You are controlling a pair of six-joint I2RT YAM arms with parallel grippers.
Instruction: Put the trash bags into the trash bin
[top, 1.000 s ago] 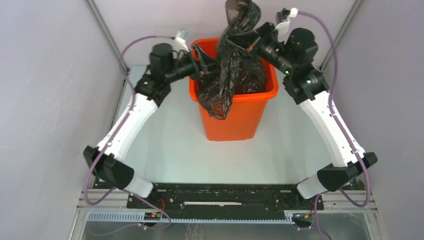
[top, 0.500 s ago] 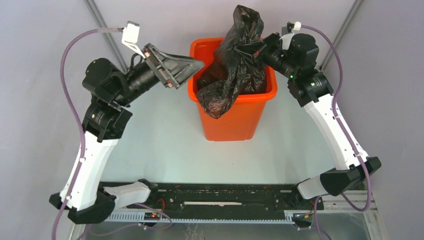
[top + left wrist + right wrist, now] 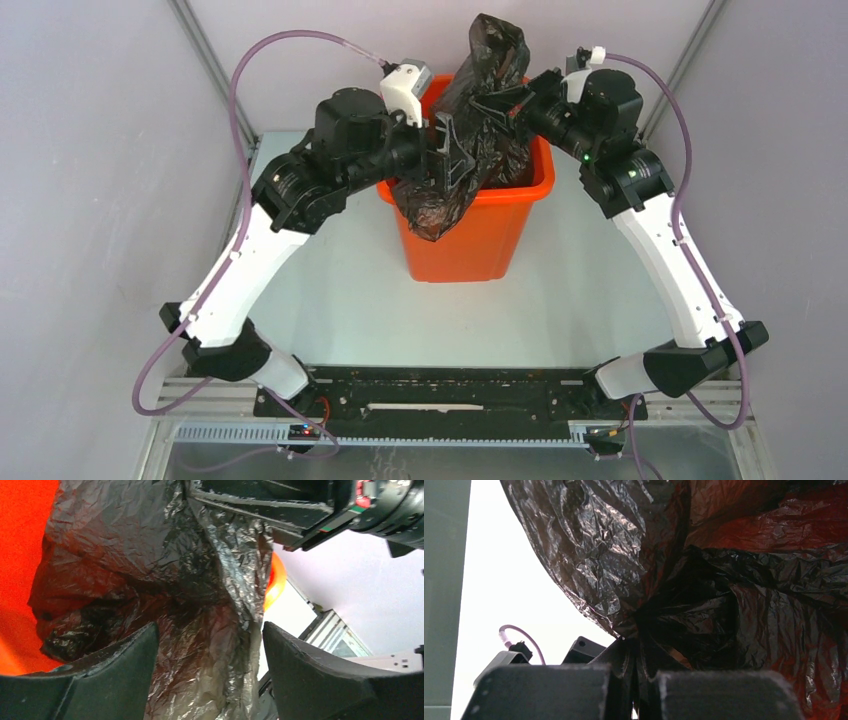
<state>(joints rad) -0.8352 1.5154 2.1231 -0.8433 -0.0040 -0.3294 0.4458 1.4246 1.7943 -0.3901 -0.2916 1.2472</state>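
The orange trash bin (image 3: 470, 235) stands at the table's far middle. A glossy black trash bag (image 3: 480, 110) hangs partly inside it, rises above the rim and droops over the front left rim. My right gripper (image 3: 505, 98) is shut on a bunched fold of the bag (image 3: 644, 630) above the bin. My left gripper (image 3: 455, 150) is open at the bin's left rim, its fingers (image 3: 125, 665) on either side of the wrinkled film (image 3: 200, 630). The bin's orange wall (image 3: 20, 555) shows at the left of the left wrist view.
Grey side walls and metal frame posts (image 3: 210, 70) enclose the table closely on both sides. The arms' base rail (image 3: 450, 400) runs along the near edge. Purple cables (image 3: 680, 130) loop above both wrists.
My left arm has swung back from the raised left side to the bin and now straddles the bag with open jaws. My right gripper has kept its hold, nearly still.
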